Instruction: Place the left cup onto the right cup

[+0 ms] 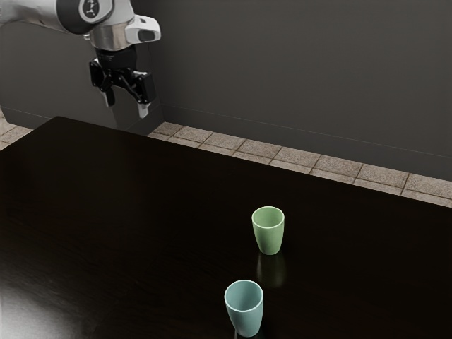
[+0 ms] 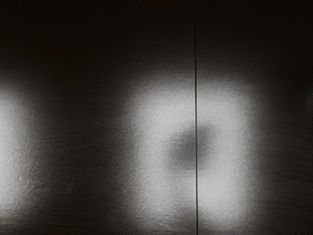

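Two cups stand upright on the dark table in the exterior view. A green cup sits right of the table's middle. A light blue cup stands nearer the front edge, a little to the exterior view's left of the green one. My gripper hangs high above the table's far left corner, far from both cups. Its black fingers stand apart with nothing between them. The wrist view looks straight down at the glossy table top, with a thin seam running across it.
Behind the table runs a strip of tiled floor and a dark wall. The table's far edge slants from the upper left to the exterior view's right.
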You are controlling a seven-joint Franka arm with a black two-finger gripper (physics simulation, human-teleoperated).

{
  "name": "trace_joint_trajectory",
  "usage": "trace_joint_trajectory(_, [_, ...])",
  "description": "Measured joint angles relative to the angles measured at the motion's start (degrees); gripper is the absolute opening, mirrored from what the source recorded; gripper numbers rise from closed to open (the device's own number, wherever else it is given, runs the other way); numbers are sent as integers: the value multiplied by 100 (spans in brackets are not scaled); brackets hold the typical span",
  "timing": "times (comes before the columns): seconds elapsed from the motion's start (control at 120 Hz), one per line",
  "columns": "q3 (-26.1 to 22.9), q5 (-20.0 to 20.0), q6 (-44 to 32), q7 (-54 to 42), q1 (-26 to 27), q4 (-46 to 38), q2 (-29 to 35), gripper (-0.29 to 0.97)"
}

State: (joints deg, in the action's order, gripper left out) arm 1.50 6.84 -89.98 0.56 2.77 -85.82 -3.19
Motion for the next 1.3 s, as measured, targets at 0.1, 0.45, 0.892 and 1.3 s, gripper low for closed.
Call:
trace_joint_trajectory(0.1, [-14,9,-9,-35,8,2,-1,68])
trace_joint_trajectory(0.45, [-355,140,-241,-33,42,-4,-199,68])
trace_joint_trajectory(0.892, [-748,190,-667,433,23,-213,-487,68])
trace_joint_trajectory(1.3, [-1168,204,-1109,1010,13,-488,-594,68])
